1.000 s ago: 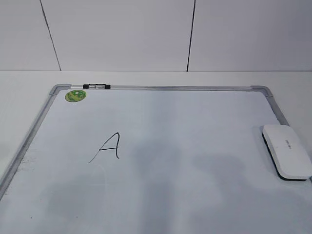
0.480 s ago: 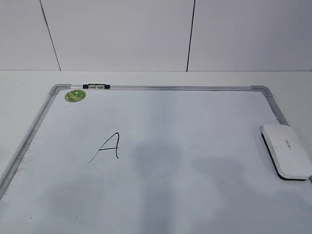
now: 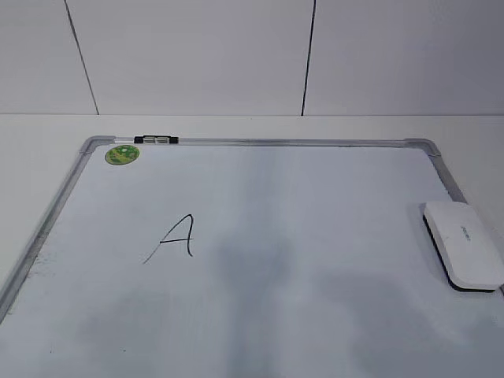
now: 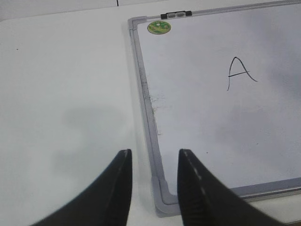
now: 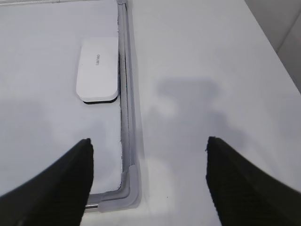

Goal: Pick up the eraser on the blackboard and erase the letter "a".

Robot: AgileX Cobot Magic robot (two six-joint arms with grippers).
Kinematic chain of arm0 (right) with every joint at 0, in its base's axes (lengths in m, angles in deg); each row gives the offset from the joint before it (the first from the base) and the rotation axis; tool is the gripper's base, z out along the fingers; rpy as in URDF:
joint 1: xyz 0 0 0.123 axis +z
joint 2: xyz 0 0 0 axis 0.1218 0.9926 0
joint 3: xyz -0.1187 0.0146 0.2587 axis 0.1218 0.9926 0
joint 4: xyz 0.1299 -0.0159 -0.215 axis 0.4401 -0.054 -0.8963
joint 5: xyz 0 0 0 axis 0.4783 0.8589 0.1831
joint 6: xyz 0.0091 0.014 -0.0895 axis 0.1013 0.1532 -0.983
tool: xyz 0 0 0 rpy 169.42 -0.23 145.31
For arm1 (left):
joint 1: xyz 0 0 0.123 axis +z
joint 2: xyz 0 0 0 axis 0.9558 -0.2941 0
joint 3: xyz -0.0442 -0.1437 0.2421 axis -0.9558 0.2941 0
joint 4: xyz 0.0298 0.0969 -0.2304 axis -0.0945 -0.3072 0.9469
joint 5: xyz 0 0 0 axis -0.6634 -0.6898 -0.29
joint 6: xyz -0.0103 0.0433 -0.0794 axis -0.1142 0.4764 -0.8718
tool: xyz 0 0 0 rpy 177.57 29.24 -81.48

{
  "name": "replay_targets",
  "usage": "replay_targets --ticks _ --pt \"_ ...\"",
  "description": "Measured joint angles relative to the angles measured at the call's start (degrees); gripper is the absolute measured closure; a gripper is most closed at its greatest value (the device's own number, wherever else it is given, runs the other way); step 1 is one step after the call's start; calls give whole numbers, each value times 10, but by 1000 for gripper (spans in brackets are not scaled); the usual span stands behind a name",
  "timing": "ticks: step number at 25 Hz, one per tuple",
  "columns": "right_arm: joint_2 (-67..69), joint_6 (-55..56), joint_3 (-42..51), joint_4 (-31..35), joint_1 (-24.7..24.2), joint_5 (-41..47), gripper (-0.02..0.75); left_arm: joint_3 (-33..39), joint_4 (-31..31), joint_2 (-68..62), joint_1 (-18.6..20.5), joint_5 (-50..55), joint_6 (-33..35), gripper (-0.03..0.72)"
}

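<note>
The eraser (image 3: 465,244), a white block with a black underside, lies on the blackboard (image 3: 315,197) against its right frame. It also shows in the right wrist view (image 5: 98,68). No lowercase letter "a" shows in any view. Only an angular capital "A" (image 3: 177,236) stands on the board's left half, also seen in the left wrist view (image 4: 240,73). My left gripper (image 4: 154,153) is open and empty above the board's near left corner. My right gripper (image 5: 148,141) is wide open and empty above the near right corner, nearer to me than the eraser. Neither gripper shows in the exterior view.
A round green sticker (image 3: 122,154) sits at the board's far left corner, next to a small black clip (image 3: 156,139) on the frame. White table (image 4: 66,84) lies left of the board and right of it (image 5: 197,61). A panelled wall stands behind.
The grey shadows on the board have shifted a little. The eraser and the capital "A" have not moved.
</note>
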Motion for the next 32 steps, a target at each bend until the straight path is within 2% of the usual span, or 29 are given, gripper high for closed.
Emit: replay_targets --ticks 32 --pt "-9 0 0 0 0 1 146 0 1 2 0 0 0 450"
